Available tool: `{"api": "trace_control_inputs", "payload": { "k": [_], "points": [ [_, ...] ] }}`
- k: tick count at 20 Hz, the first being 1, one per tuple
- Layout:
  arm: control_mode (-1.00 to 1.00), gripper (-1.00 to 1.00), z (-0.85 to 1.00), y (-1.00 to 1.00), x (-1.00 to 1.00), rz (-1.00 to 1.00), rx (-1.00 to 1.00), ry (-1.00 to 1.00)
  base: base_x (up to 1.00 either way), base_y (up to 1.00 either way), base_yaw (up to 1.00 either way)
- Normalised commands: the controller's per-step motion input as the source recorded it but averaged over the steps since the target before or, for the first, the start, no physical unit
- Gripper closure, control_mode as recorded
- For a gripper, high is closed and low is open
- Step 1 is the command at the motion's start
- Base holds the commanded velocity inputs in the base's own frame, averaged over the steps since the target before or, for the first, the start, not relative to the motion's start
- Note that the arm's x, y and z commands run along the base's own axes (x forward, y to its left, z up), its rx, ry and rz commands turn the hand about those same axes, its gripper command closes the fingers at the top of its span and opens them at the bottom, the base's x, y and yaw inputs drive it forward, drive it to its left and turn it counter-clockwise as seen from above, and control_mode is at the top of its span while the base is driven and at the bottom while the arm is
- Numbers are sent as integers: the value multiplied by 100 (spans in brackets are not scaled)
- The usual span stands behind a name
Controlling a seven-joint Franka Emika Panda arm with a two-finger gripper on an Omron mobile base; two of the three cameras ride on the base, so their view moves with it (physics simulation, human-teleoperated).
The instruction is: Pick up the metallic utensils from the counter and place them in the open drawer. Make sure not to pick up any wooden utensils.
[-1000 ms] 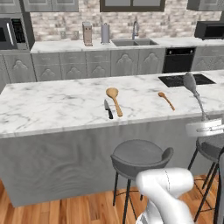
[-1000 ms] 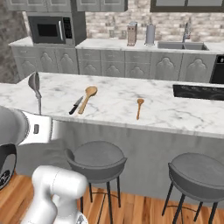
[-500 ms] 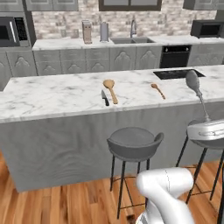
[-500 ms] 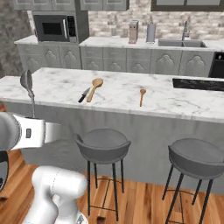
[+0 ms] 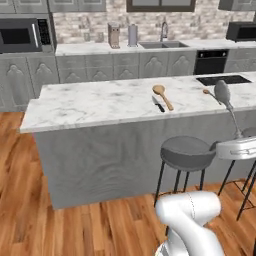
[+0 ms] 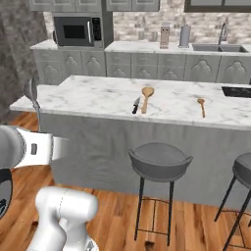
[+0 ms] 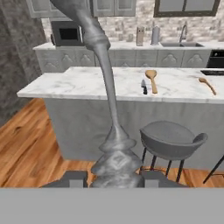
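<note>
The fingers [image 7: 114, 177] are closed on the handle of the grey metal spoon [image 7: 100, 74], which is held upright with its bowl at the top. Well beyond them, on the marble worktop [image 5: 100, 102], the black-handled knife [image 5: 157, 103] is seen just beside the large wooden spoon [image 5: 162, 95]. A smaller wooden spoon [image 6: 201, 106] is set apart to the right, and a grey stool [image 7: 171, 140] is placed between the fingers and the worktop.

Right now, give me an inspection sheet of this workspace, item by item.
Surface: white marble counter on a grey island base.
Job's things: grey metal spoon held upright in the gripper; knife lying on the counter beside the large wooden spoon, contact too small to tell; the open drawer cannot be made out.
Clutter: a small wooden spoon lying apart on the counter.
Grippers: shut on the spoon's handle.
Cables: nothing seen.
Surroundings: bar stool in front of the island, microwave, sink with faucet on the back counter, wood floor.
</note>
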Motion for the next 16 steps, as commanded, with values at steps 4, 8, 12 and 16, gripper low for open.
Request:
{"api": "trace_control_inputs", "payload": {
  "k": [4,8,12,16],
  "points": [
    [100,100,0,0,0,0,0,0,23,100,-10],
    [100,100,0,0,0,0,0,0,45,100,-13],
    [100,100,0,0,0,0,0,0,79,100,-20],
    [100,100,0,0,0,0,0,0,24,100,-41]
  ]
}}
